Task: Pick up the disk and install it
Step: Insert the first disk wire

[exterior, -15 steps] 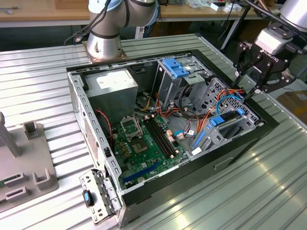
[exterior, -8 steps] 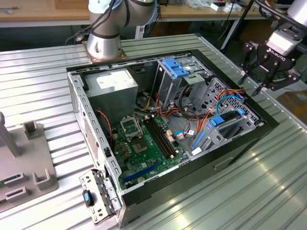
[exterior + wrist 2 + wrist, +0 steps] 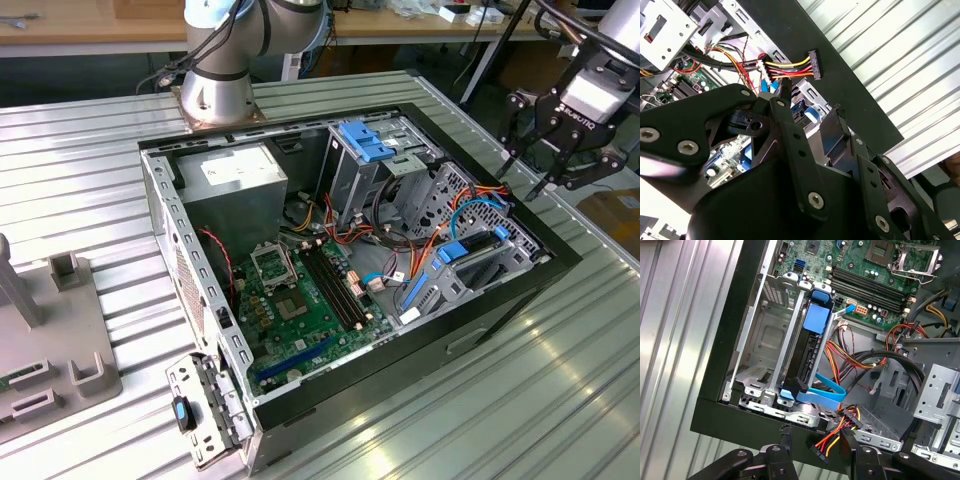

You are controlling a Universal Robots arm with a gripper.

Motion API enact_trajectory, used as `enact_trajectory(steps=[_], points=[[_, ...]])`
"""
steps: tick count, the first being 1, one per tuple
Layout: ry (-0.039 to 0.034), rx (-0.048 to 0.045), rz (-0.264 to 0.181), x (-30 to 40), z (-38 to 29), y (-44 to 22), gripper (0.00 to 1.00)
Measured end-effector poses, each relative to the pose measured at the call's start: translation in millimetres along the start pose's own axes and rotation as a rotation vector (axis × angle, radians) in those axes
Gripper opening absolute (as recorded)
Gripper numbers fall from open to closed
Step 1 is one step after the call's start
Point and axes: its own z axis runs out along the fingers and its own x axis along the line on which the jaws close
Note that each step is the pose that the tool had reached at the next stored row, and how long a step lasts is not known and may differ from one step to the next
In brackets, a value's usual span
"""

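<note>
One disk (image 3: 809, 352) in bay (image 3: 765, 337), fingers (image 3: 785, 446) apart

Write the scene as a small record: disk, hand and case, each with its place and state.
disk: stands on edge in the bay, blue tab showing
hand: open, empty, apart from the disk, by the case wall
case: open, lying flat on the table

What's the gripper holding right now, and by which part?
Nothing. The gripper is open and empty near the case rim; the disk sits in the drive cage, untouched.
</note>
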Motion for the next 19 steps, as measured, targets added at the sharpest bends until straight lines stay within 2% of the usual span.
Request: enact_trajectory(steps=[3,7,9,13,14,15,18,19], points=[[-0.0015,-0.0009,-0.026,0.4,0.1,-1.5,0.50],[-0.0051,-0.0028,-0.085,0.7,0.7,-2.5,0.50],[-0.0088,-0.0049,-0.148,1.0,1.6,-3.1,0.50],[-0.0139,-0.0076,-0.231,1.4,3.0,-3.9,0.50],[-0.0153,-0.0083,-0.255,1.7,3.8,-4.8,0.50],[-0.0163,-0.0089,-0.271,3.2,4.2,-9.5,0.50],[-0.0174,-0.0094,-0.287,4.9,4.8,-15.8,0.50],[-0.0174,-0.0094,-0.287,4.9,4.8,-15.8,0.50]])
